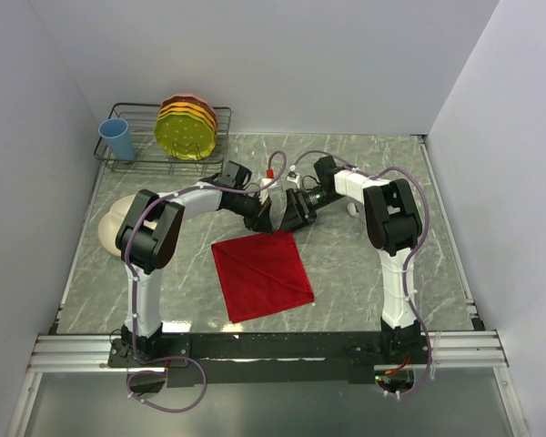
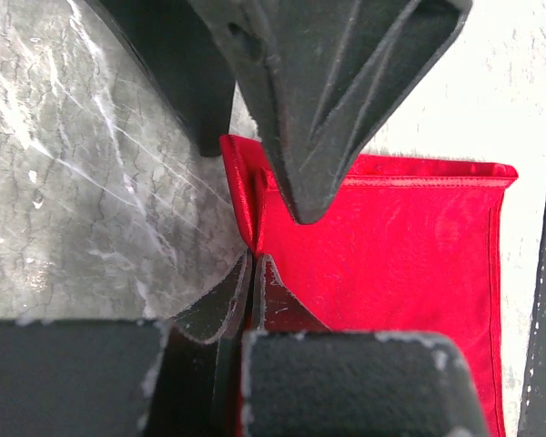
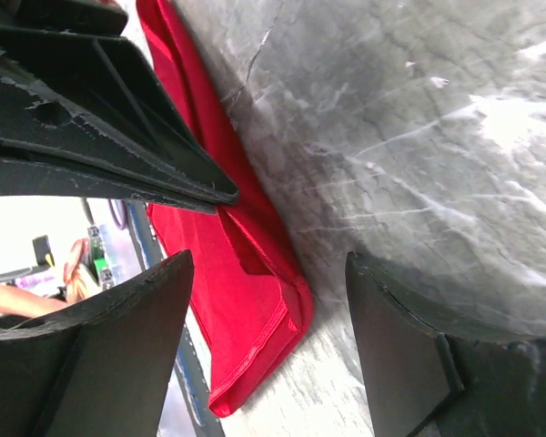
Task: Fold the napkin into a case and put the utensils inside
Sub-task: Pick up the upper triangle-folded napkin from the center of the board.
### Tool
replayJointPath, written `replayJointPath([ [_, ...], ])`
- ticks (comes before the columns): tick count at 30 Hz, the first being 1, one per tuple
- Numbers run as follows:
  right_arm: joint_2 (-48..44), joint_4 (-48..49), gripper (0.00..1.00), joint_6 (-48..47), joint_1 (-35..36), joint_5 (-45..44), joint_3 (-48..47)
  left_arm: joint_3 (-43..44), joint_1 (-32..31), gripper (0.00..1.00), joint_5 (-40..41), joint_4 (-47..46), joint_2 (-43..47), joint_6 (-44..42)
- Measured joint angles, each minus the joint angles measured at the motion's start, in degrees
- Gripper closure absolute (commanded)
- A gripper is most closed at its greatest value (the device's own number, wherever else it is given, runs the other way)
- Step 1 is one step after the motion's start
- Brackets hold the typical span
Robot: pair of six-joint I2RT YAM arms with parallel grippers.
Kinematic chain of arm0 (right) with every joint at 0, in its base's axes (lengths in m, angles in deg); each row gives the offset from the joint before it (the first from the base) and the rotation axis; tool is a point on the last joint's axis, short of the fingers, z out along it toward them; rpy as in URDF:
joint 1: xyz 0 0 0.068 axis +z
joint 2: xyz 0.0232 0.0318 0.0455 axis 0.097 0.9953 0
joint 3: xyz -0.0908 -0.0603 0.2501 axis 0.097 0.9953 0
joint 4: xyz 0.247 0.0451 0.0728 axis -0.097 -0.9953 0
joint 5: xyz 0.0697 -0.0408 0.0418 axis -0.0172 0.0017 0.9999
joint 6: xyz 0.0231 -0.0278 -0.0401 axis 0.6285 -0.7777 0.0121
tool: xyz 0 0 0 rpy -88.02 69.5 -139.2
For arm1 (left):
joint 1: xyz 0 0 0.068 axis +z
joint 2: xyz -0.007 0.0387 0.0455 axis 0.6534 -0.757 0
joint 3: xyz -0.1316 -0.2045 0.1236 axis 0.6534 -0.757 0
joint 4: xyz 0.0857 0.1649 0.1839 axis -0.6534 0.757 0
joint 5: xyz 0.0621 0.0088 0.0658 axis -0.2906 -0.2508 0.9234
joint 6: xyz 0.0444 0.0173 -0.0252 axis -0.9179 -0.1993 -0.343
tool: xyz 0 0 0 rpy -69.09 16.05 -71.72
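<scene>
The napkin (image 1: pixel 262 274) is a plain, glossy bright red (deeper red where it creases and along its stitched hem). The table (image 1: pixel 364 273) is grey with a marbled pattern of fine white veins. At its far left corner a dark wire rack (image 1: pixel 127 162) holds a light blue cup (image 1: pixel 117 139), yellow plates (image 1: pixel 186 135) and an orange plate (image 1: pixel 193 100) behind them. By the left edge is a cream plate (image 1: pixel 112 228). The left arm (image 1: pixel 146 273) and right arm (image 1: pixel 396 282) are white with black joints. The left gripper (image 2: pixel 248 273) and right gripper (image 3: pixel 268 264) are matte black, and the cables (image 1: pixel 422 228) are pale purple.
</scene>
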Motion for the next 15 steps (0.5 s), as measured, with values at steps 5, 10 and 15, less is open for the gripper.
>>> replayJointPath([
  [5,0.0,-0.11,0.49,-1.25,0.52,0.17,0.04,0.0,0.0,0.98,-0.35,0.13,0.0,-0.35],
  [10,0.0,-0.02,0.61,-1.84,0.68,0.11,0.22,0.0,0.0,0.97,-0.5,0.13,0.0,-0.37],
  [15,-0.04,0.11,0.86,-2.73,0.83,-0.22,0.7,0.0,0.0,0.87,-0.55,0.11,0.0,-0.24],
])
